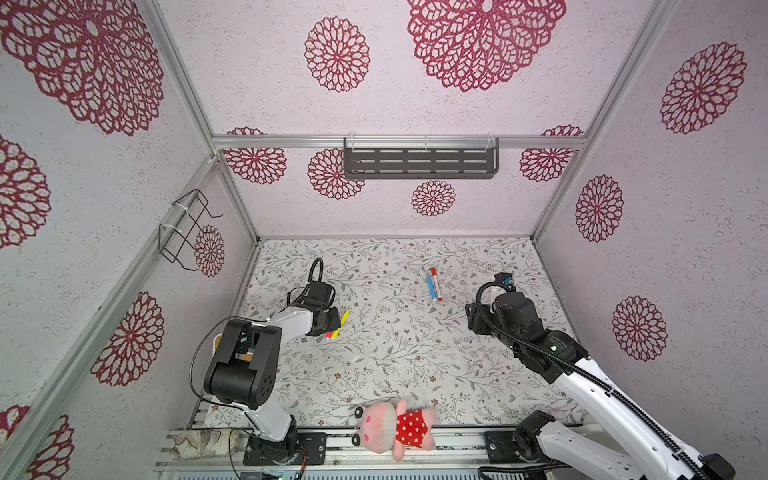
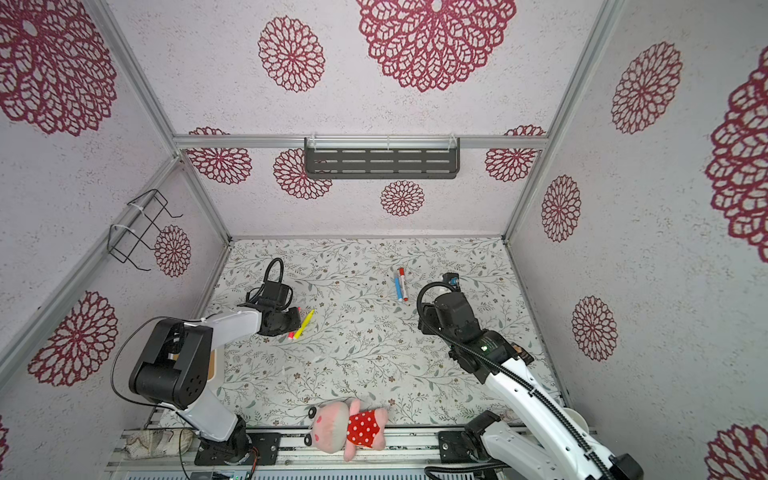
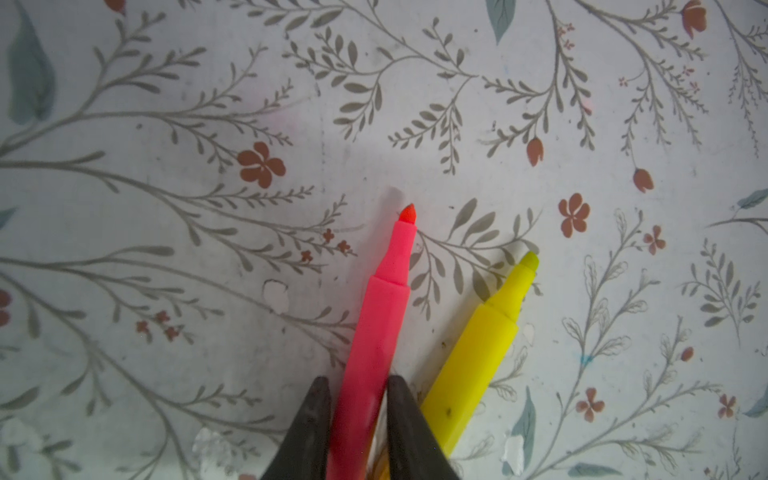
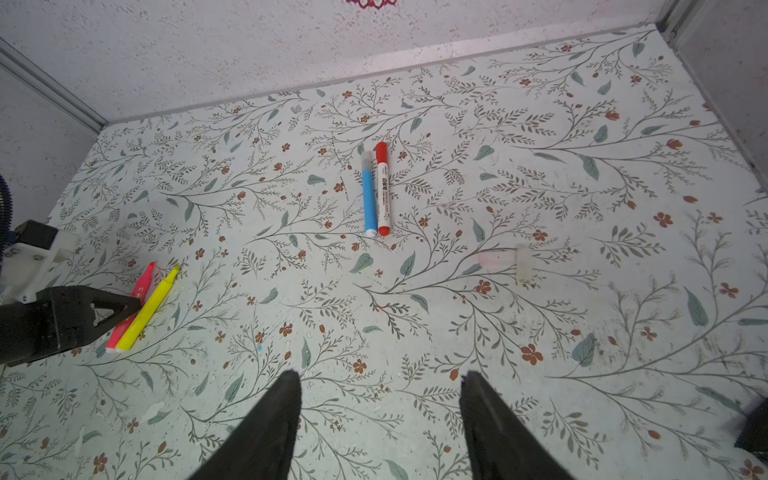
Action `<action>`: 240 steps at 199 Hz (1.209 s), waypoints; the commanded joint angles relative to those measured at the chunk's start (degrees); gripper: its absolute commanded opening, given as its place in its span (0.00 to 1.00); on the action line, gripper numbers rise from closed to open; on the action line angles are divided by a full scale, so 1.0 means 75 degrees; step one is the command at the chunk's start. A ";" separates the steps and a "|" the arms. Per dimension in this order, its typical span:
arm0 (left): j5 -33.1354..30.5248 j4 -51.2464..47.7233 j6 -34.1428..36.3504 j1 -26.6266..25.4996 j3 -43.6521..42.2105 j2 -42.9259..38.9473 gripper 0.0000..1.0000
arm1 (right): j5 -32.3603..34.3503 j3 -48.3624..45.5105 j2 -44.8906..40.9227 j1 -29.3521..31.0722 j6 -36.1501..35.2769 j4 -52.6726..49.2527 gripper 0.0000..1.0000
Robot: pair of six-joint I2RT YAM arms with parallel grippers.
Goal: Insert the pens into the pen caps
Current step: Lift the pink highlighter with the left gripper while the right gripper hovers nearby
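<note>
Near edge: plush toy [image 1: 395,428], not in play.

Mid table [image 1: 415,361], L side: left gripper [image 3: 358,380] sits low, fingers narrow, pressed on both sides of the pink pen [image 3: 384,316]. Pen lies flat, tip bare. Yellow pen [image 3: 482,353] is just beside it, rear ends seem to touch, tip bare too.

Right gripper [image 4: 380,386] is raised, fingers wide apart, nothing betw. them.

Beyond it, two pale see-through caps [image 4: 524,266] lie on the table. Faint; can't tell which fits which pen.

Farther back: blue pen [image 4: 368,199] and red pen [image 4: 383,191] side by side, touching. Both look capped.

Step in hand (est.): pick-up of pink pen. Next calls for a lift w/o dragging the yellow pen, right gripper fetching a cap, then lining up tip and cap mouth.
</note>
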 commanded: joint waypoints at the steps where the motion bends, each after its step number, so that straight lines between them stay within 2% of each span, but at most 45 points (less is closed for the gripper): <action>1: 0.0024 -0.0453 -0.0056 -0.0054 -0.0209 0.0017 0.23 | 0.0162 -0.0080 -0.0190 -0.0052 0.0105 -0.0080 0.65; 40: -0.0011 -0.0449 -0.0032 -0.0101 -0.0296 -0.0168 0.16 | 0.0043 -0.0107 -0.0176 -0.0053 0.0159 -0.0023 0.65; 140: -0.0033 -0.0862 -0.0010 -0.0122 -0.0372 -0.2046 0.15 | -0.0459 -0.0176 -0.0262 -0.0051 0.0281 0.0105 0.65; 173: 0.0412 -0.0550 -0.0070 -0.0295 -0.0499 -0.2959 0.15 | -0.1425 -0.0157 -0.0235 -0.0054 0.0080 0.0458 0.66; 240: 0.2077 0.1040 -0.0003 -0.0894 -0.1391 -0.4569 0.16 | -0.3490 -0.0560 -0.0149 -0.0054 0.0215 0.1737 0.67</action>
